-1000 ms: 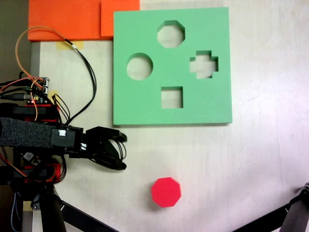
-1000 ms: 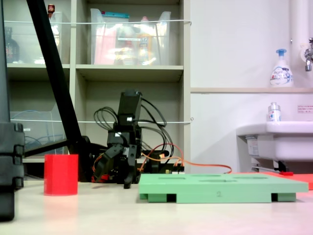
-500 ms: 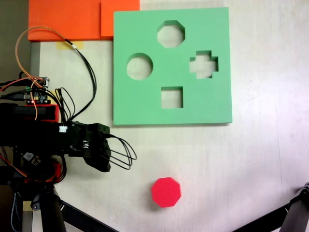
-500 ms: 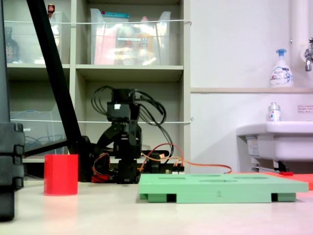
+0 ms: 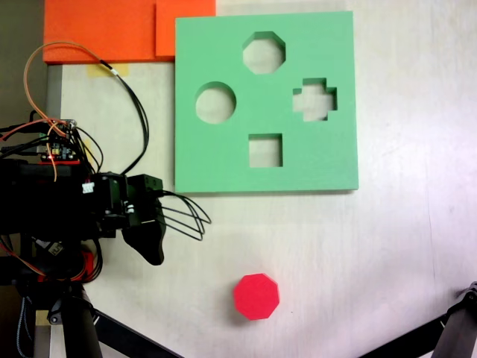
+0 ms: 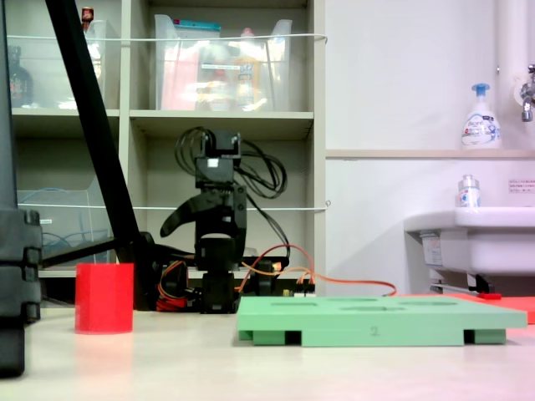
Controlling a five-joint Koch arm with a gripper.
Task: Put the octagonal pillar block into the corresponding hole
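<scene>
The red octagonal pillar block [image 5: 256, 296] stands alone on the pale table, below the green foam board [image 5: 223, 160]; from the side it is a red upright [image 6: 104, 298] at the left. The octagonal hole [image 5: 264, 53] is the top cutout of the board, and it is empty. My black gripper [image 5: 154, 253] hangs to the left of the block and a good way from it, near the arm's base. In the side view the gripper [image 6: 167, 227] is raised well above the table and points down. Both fingers show, and the jaws are part open.
The board [image 6: 376, 317] also has round, cross and square cutouts. Orange foam slabs [image 5: 112, 30] lie at the top left. A circuit board with loose wires [image 5: 56, 145] sits by the arm's base. Tripod legs [image 5: 97, 328] cross the bottom corners. A white sink [image 6: 468, 234] stands at the right.
The gripper has risen off the table and turned. Its two spread fingers showed a second ago; both still show. Block and board have not moved.
</scene>
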